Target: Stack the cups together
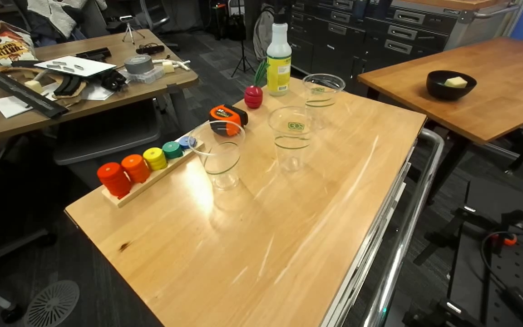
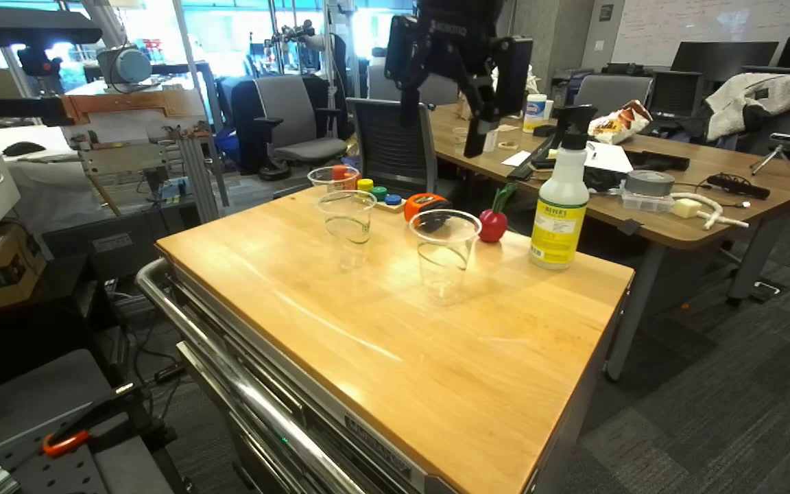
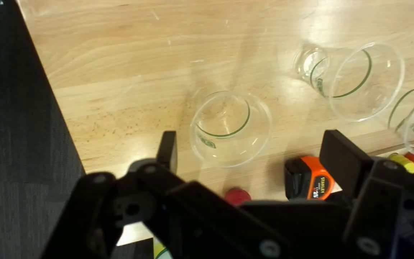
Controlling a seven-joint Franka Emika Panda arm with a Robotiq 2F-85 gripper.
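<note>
Clear plastic cups (image 1: 291, 145), three in all, stand upright and apart on the wooden table (image 1: 243, 240). One stands near the spray bottle (image 1: 279, 63), one near the stacking toy (image 1: 155, 159), the third between these two. The gripper (image 3: 252, 151) is above the table, its fingers (image 3: 166, 151) spread wide; the cup near the bottle shows between them in the wrist view. An orange-and-black tape measure (image 1: 225, 112) lies near the toy's blue end.

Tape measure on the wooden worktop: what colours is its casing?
Orange and black; the tape measure shows best in the wrist view.
</note>
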